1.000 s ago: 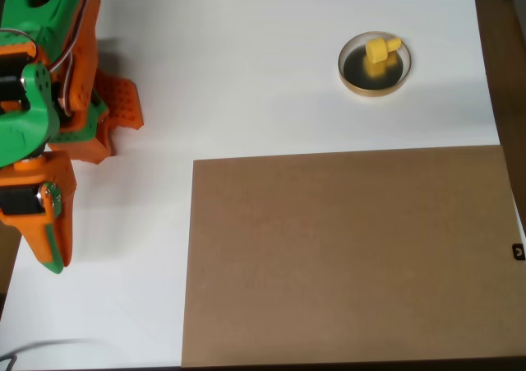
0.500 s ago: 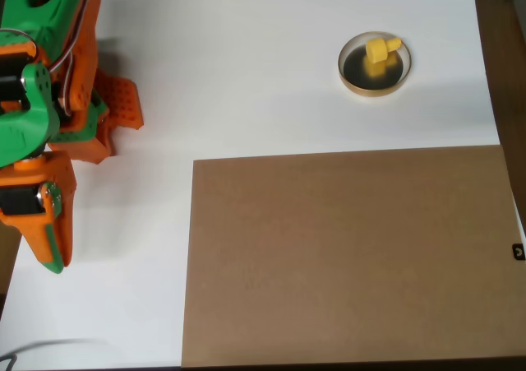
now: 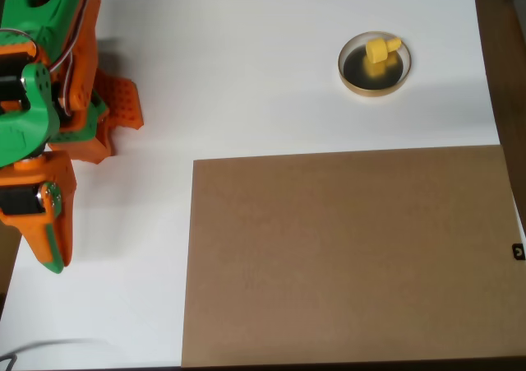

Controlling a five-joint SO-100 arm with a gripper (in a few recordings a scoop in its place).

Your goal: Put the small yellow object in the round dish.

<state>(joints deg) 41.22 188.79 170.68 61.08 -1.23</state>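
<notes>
In the overhead view the small yellow object point(image 3: 380, 48) lies inside the round dish point(image 3: 374, 64), leaning on its far rim, so the placing looks done, while the gripper point(image 3: 51, 238) sits folded well apart, holding nothing, its opening unclear.

The arm point(image 3: 37, 116) runs off the left and top edges of the overhead view, so much of its body is cut away. Its gripper point(image 3: 51, 252) hangs low at the left, folded on itself; whether the jaws are parted or closed I cannot tell. The brown board point(image 3: 345, 256) slips under the bottom edge. A small black thing point(image 3: 519, 252) is clipped by the right edge, too tiny to name. The yellow piece point(image 3: 380, 49) hides part of the dish point(image 3: 355, 85) rim.
</notes>
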